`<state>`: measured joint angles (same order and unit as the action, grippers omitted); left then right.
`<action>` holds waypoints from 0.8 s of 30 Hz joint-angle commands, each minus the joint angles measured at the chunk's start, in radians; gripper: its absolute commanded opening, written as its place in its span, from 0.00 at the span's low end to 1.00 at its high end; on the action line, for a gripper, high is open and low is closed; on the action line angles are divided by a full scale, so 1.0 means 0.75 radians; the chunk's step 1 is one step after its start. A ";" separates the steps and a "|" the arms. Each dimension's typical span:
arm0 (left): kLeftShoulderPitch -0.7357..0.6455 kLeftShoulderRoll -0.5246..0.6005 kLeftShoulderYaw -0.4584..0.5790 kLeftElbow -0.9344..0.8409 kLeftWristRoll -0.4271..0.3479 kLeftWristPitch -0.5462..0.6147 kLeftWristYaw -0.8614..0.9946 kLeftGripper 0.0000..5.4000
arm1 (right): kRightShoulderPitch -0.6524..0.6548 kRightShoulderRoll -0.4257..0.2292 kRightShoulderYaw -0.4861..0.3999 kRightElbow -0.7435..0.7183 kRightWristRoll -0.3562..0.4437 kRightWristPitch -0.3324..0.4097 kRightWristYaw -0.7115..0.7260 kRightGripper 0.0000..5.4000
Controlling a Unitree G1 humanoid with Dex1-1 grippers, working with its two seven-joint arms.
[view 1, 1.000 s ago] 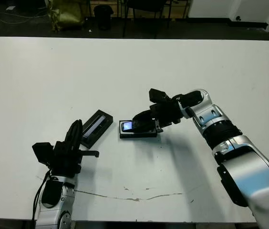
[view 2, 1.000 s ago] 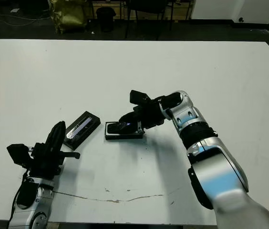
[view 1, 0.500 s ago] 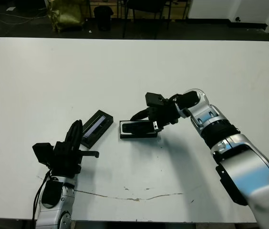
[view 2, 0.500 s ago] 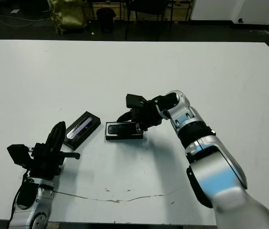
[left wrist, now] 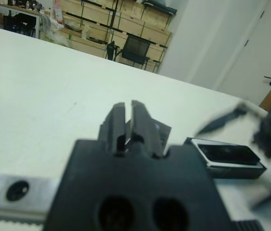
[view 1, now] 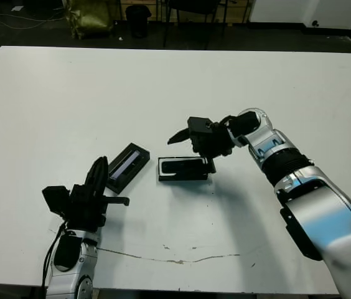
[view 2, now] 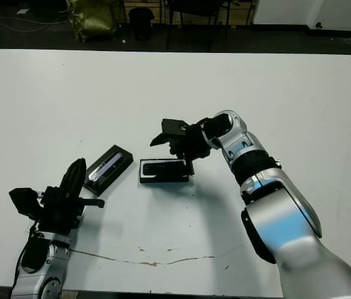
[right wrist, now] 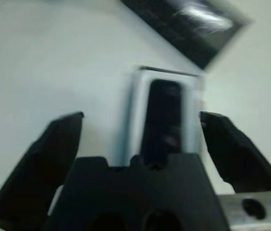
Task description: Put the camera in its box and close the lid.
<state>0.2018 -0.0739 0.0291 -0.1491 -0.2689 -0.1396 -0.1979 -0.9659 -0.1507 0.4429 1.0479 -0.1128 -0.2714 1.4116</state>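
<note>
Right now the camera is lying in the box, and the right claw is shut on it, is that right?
Not quite. The camera does lie in the box, but the right claw is open and off it. The right wrist view shows its fingers spread wide.

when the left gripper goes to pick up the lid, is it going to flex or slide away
The lid looks like a flat, straight-edged slab, so probably stiff rather than floppy. It lies flat on the smooth white table and sits low, so fingers may push it along before getting under an edge. Being thin and box-sized, it is likely light.
</note>
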 commanded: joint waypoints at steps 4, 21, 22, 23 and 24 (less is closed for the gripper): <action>0.021 0.021 -0.001 0.000 0.019 0.025 0.016 0.00 | 0.054 -0.089 -0.118 -0.097 0.078 0.097 0.056 1.00; 0.018 0.014 -0.011 -0.020 0.048 0.028 0.039 0.00 | 0.229 -0.266 -0.363 -0.837 0.462 0.519 0.072 1.00; 0.019 0.013 -0.011 -0.024 0.049 0.032 0.043 0.00 | 0.247 -0.272 -0.387 -0.885 0.481 0.560 0.025 1.00; 0.020 0.013 -0.010 -0.025 0.048 0.032 0.042 0.00 | 0.273 -0.281 -0.413 -0.954 0.492 0.602 -0.040 1.00; 0.020 0.013 -0.009 -0.025 0.045 0.034 0.041 0.00 | 0.306 -0.285 -0.444 -1.033 0.505 0.652 -0.119 1.00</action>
<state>0.2026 -0.0723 0.0188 -0.1726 -0.2370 -0.1244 -0.1743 -0.7726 -0.3456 0.1349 0.3290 0.2563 0.1743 1.3781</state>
